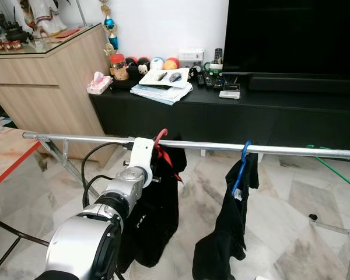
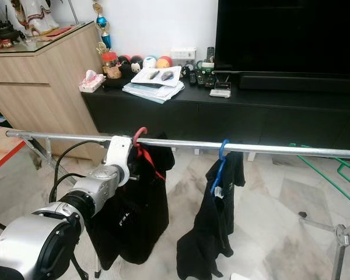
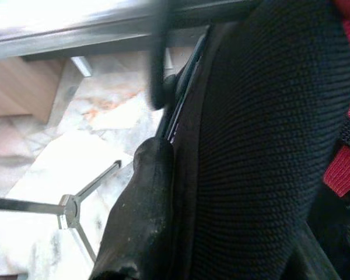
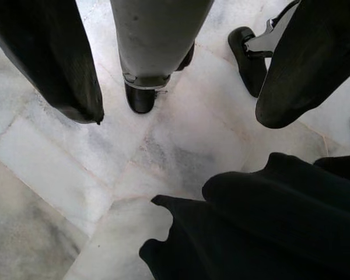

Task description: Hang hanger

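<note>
A: Item one, the rail?
B: Metal rail [image 1: 210, 146], horizontal, crossing the whole scene in front of a black TV cabinet [image 1: 221, 111].

A: Item two, the hanger in question?
B: Red hanger [image 1: 159, 140], hook over the rail, carrying a black garment [image 1: 157, 210] that hangs down below it. Red strap or edge visible against the dark cloth.

A: Item three, left gripper?
B: Left gripper [image 1: 154, 169], raised on the silver arm to rail height, white wrist bracket just under the rail, right at the red hanger. In the wrist view one of its black fingers [image 3: 143, 216] lies pressed along the black knit fabric. Whether the fingers are pinching the hanger or garment, I cannot tell; the cloth hides it.

A: Item four, right gripper?
B: Right gripper [image 4: 181, 87], pointing down at the marble floor [image 4: 58, 175], fingers spread apart, nothing between them. Dark cloth lies below it in that view.

A: Other stock on the rail?
B: Blue hanger [image 1: 242, 160], well apart to the robot's right of the red one, with a second black garment [image 1: 227, 227] drooping from it.

A: Surroundings?
B: Papers [image 1: 163, 87], remotes and small toys on the cabinet top; a wooden sideboard [image 1: 46, 87] to the left; a green hanger [image 1: 338, 169] low at the far right.
</note>
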Motion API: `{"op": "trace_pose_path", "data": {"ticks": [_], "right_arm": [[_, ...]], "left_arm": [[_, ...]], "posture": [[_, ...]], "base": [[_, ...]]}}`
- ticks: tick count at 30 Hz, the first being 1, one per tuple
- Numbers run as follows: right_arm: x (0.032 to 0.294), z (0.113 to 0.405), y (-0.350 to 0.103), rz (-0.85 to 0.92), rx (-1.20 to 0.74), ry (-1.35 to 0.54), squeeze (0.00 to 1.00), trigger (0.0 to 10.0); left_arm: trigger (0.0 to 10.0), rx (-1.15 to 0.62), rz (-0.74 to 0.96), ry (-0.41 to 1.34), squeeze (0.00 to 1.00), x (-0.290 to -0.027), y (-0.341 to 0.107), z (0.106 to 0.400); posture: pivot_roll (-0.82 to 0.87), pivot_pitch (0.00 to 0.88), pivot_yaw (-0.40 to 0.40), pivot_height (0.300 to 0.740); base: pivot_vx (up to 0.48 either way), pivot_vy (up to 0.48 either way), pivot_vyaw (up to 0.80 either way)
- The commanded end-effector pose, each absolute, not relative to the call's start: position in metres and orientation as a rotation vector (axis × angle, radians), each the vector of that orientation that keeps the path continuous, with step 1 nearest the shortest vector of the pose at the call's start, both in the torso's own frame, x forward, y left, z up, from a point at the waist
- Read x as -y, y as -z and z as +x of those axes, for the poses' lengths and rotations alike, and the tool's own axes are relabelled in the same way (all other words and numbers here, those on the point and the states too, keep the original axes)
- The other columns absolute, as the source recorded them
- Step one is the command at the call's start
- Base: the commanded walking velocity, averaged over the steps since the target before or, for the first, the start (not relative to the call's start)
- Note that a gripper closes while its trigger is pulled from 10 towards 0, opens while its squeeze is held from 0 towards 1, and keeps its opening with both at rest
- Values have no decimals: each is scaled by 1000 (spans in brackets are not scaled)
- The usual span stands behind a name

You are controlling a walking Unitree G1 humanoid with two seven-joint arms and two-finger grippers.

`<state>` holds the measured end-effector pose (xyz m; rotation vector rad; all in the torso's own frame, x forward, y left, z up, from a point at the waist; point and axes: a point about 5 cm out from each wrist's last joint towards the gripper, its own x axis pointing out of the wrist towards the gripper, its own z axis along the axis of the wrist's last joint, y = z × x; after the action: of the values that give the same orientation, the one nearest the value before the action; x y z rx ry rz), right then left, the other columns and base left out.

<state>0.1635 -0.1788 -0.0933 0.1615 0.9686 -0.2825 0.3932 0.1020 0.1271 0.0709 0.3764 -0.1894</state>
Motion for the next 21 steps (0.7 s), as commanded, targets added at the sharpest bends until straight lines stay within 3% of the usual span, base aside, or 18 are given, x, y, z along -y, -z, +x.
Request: {"op": "trace_pose_path", "data": {"ticks": [1, 11, 21], "right_arm": [[180, 164, 93, 155, -965, 277, 0, 10000], [179, 160, 94, 150, -955, 272, 0, 10000], [172, 155, 96, 168, -958, 275, 0, 10000]], "left_arm": [[10000, -351, 93, 217, 0, -96, -137, 397], [10000, -361, 107, 350, 0, -72, -132, 391], [10000, -358, 125, 373, 0, -65, -134, 390]], "posture": [[-141, 23, 113, 740], [-144, 58, 127, 740], [-159, 76, 152, 740]], "base": [[0, 0, 0], [0, 0, 0], [0, 0, 0]]}}
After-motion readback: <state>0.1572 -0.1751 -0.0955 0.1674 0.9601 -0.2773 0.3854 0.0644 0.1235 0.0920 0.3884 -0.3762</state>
